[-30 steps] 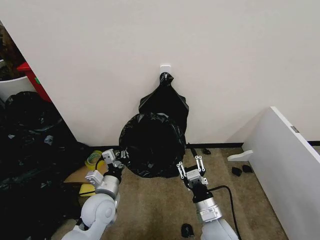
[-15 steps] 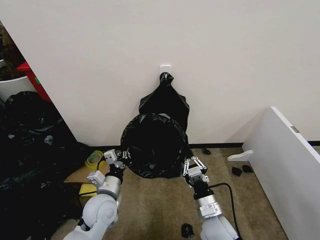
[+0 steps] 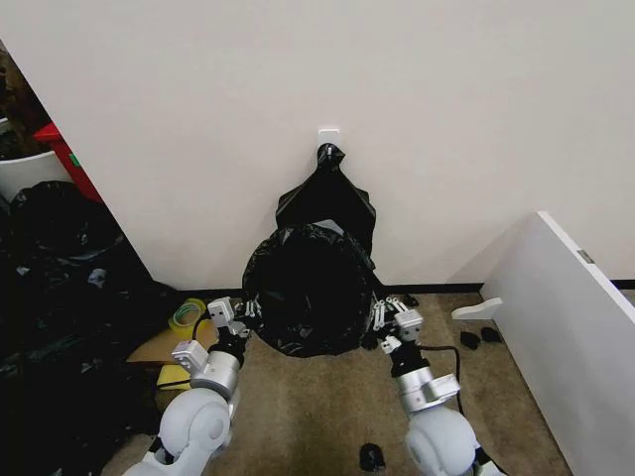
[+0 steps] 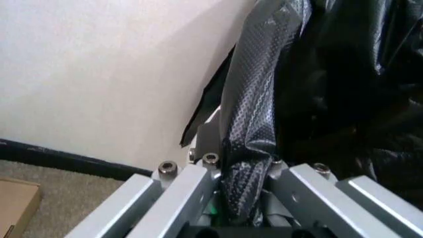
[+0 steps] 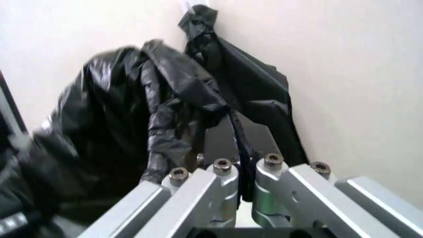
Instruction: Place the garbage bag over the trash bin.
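Already the garbage bag cloaks the trash bin almost wholly: in the head view its round black mouth stands against the wall, on the carpeted floor, and only a small piece of the cream bucket shows at the bag's back edge from that angle. I judge the task to be in its last stretch, with the film spread around the rim and only the seating and letting go left. Inside, the bag looks dark and hollow; nothing can be made out in it. Above it the flat black bag bundle hangs from the white hook, apart from this work. At the bag's left edge the left end effector is clenched on a greyish, stretched fold of film, seen pinched between its metal fingers. At the right edge the right end effector pinches a thin black strand of the same bag between its fingers.
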`<state>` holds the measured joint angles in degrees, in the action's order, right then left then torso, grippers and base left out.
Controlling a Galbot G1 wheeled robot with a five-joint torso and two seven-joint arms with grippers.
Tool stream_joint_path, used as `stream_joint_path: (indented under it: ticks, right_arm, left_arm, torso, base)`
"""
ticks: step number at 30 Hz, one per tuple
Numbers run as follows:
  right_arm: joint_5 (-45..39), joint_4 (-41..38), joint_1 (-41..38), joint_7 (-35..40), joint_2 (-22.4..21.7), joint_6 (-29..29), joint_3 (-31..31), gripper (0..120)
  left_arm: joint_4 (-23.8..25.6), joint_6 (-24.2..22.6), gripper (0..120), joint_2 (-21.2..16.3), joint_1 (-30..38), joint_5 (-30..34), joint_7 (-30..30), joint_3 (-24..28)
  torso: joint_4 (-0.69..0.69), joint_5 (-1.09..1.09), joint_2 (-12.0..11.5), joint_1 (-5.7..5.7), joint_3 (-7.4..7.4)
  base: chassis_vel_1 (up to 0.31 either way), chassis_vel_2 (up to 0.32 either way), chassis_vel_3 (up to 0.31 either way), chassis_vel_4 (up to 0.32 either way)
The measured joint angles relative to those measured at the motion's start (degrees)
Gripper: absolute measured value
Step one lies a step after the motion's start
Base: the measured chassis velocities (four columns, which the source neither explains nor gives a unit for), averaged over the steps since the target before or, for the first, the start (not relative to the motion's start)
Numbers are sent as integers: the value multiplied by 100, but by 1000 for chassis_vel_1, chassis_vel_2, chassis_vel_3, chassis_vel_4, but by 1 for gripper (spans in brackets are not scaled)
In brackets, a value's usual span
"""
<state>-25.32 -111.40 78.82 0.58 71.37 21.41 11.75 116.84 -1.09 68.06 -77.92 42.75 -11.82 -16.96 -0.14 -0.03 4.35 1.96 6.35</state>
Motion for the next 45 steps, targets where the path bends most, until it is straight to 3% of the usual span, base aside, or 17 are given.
stream_joint_path:
  ticks: [11,17,21,24,26,30,31,35,36,39,42,43,45]
  right_arm:
    - [-1674,310,-76,-381,-33,-89,273,0]
    - [-1540,423,-4,-318,-109,-241,252,0]
    - [-942,399,104,-272,-200,-207,157,0]
    - [-427,329,182,-587,-317,271,171,14]
    - [-337,366,181,-778,-346,433,220,16]
    - [-129,861,126,-2011,-473,1193,946,35]
    - [-129,861,126,-2011,-473,1193,946,35]
    - [-433,854,164,-2392,-577,1367,1345,55]
    - [-433,854,164,-2392,-577,1367,1345,55]
    - [-748,548,209,-2429,-602,1339,1293,69]
    - [-922,360,227,-2472,-609,1288,1216,75]
    - [-1052,246,235,-2560,-621,1243,1170,82]
    - [-1091,202,233,-2608,-627,1227,1157,85]
  left_arm:
    - [134,11,0,-17,-41,0,22,4]
    - [230,10,0,-31,-61,-4,28,2]
    - [245,19,0,-34,-62,-77,52,0]
    - [171,212,0,-50,-48,-113,217,-1]
    - [123,339,0,-61,-36,-114,315,-1]
    - [-224,1038,0,-164,85,-56,891,-2]
    - [-224,1038,0,-164,85,-56,891,-2]
    - [-684,1663,0,-318,235,71,1581,-7]
    - [-684,1663,0,-318,235,71,1581,-7]
    - [-1243,2248,0,-391,374,-74,2467,-6]
    - [-1484,2480,0,-402,433,-169,2887,6]
    - [-1638,2611,0,-402,468,-264,3149,14]
    - [-1702,2668,0,-400,481,-320,3249,17]
  torso:
    - [0,0,0,0,0]
    - [0,0,0,0,0]
    - [0,0,0,0,0]
    - [0,-1,0,0,0]
    - [0,-1,0,0,0]
    - [0,0,0,0,0]
    - [0,0,0,0,0]
    - [-1,0,0,0,0]
    - [-1,0,0,0,0]
    - [0,-1,0,0,0]
    - [0,-1,0,0,0]
    - [0,-1,0,0,0]
    - [0,-1,0,0,0]
  base:
    - [0,0,0,0]
    - [0,0,0,0]
    - [0,0,0,0]
    - [0,0,0,0]
    - [0,0,0,0]
    - [0,0,0,0]
    - [0,0,0,0]
    - [0,0,0,0]
    - [0,0,0,0]
    - [0,0,0,0]
    - [0,0,0,0]
    - [0,0,0,0]
    - [0,0,0,0]
